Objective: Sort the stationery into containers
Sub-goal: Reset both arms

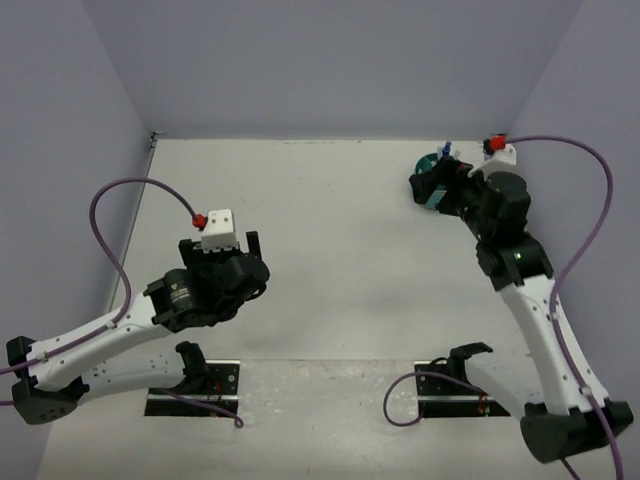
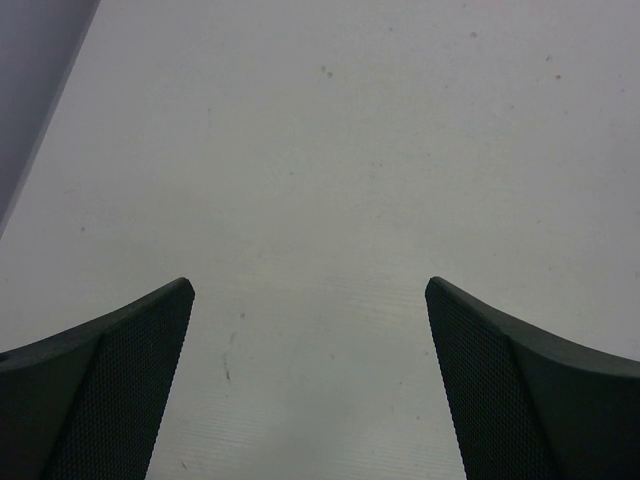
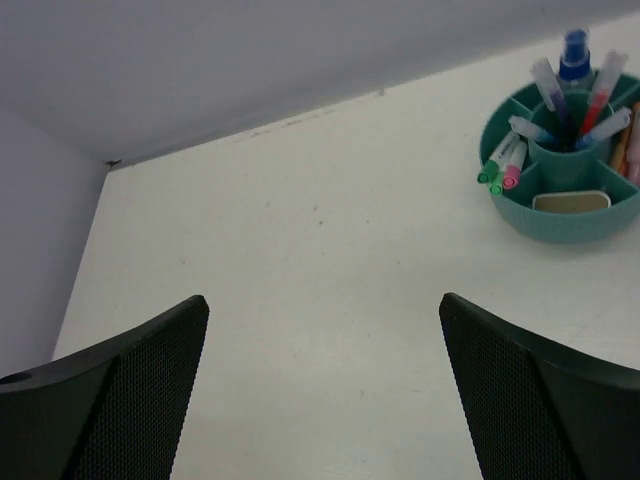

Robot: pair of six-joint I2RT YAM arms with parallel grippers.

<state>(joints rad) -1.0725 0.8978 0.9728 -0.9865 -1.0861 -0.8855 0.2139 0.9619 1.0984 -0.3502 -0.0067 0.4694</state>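
No text is readable; white print on the left arm's motor housing (image 1: 181, 291) is blurred

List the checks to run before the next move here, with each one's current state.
1. Open, empty right hand: ok.
2. Open, empty left hand: ok.
3. Upright teal organizer on the table: ok.
4. Standing pens in its centre well: ok.
5. Flat-lying eraser in its near compartment: ok.
6. Loose stationery left out: none visible, but spots under the arms are hidden, so cannot tell.
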